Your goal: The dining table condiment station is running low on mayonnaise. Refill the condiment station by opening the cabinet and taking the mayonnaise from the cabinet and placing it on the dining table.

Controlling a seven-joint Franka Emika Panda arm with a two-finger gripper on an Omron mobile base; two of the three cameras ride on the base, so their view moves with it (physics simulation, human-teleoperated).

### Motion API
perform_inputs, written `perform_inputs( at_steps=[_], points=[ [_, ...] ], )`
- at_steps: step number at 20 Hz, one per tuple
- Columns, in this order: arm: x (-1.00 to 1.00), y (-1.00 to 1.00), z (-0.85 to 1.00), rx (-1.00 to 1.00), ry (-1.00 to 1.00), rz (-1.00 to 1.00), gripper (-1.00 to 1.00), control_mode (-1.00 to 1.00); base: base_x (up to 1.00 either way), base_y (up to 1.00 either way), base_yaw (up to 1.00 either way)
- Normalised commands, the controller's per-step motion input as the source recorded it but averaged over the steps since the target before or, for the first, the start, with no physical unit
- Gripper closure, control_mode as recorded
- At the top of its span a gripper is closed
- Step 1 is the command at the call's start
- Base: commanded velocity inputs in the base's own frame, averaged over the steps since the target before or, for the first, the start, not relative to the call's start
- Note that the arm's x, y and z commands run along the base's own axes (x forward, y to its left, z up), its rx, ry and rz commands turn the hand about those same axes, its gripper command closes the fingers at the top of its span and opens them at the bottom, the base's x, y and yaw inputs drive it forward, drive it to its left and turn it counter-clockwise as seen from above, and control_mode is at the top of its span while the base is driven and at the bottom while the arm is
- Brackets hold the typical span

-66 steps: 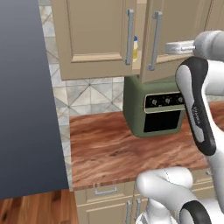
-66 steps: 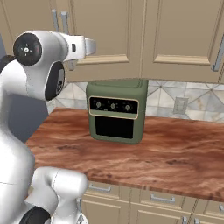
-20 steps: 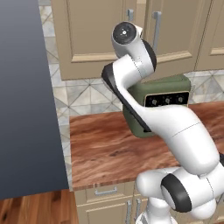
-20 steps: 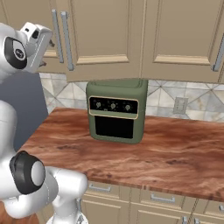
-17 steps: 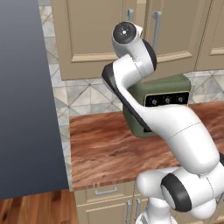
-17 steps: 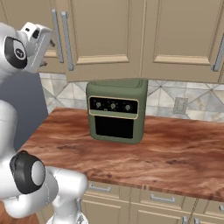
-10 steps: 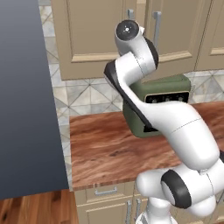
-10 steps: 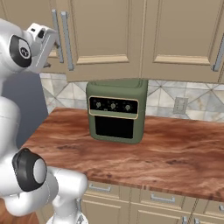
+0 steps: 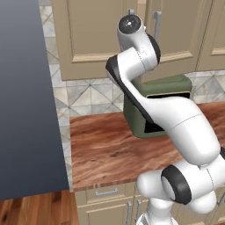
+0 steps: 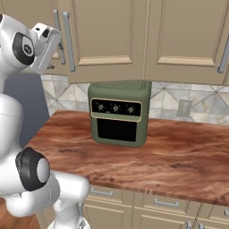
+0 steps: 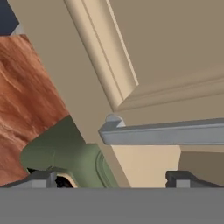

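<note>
With the arm raised and its hand near the cabinet (image 10: pixel 134 31), the handle (image 11: pixel 175 133) lies crosswise just ahead of the gripper (image 11: pixel 111 178), whose jaws stand wide apart, holding nothing.

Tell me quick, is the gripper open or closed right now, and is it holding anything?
Gripper: open, holding nothing, fingertips spread wide just short of the cabinet's silver handle.

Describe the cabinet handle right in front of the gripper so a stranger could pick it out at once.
Start at the green oven on the wood counter and look up to the tan wall cabinet. Two silver bar handles stand side by side where its doors meet, above the oven's left edge. The one meant is the bar handle nearest the open gripper, not its twin.
</note>
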Motion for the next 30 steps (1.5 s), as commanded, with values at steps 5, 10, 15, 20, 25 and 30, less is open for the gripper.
perform_inputs(
  at_steps=[5,10,15,20,25,30],
  points=[
    [0.00,-0.28,0.00,-0.01,0.00,0.01,-1.00,-1.00,0.00,0.00,0.00],
    [-0.22,-0.60,0.00,0.00,-0.02,0.01,-1.00,-1.00,0.00,0.00,0.00],
    [-0.56,-0.79,0.00,0.00,-0.08,0.00,-1.00,-1.00,0.00,0.00,0.00],
    [-0.78,-0.90,0.07,0.00,-0.14,0.00,-1.00,-1.00,0.00,0.00,0.00],
    [-0.93,-0.98,0.01,0.05,-0.04,-0.09,-1.00,-1.00,0.00,0.00,0.00],
    [-0.96,-1.00,0.00,0.06,0.00,-0.13,-1.00,-1.00,0.00,0.00,0.00]
  ],
)
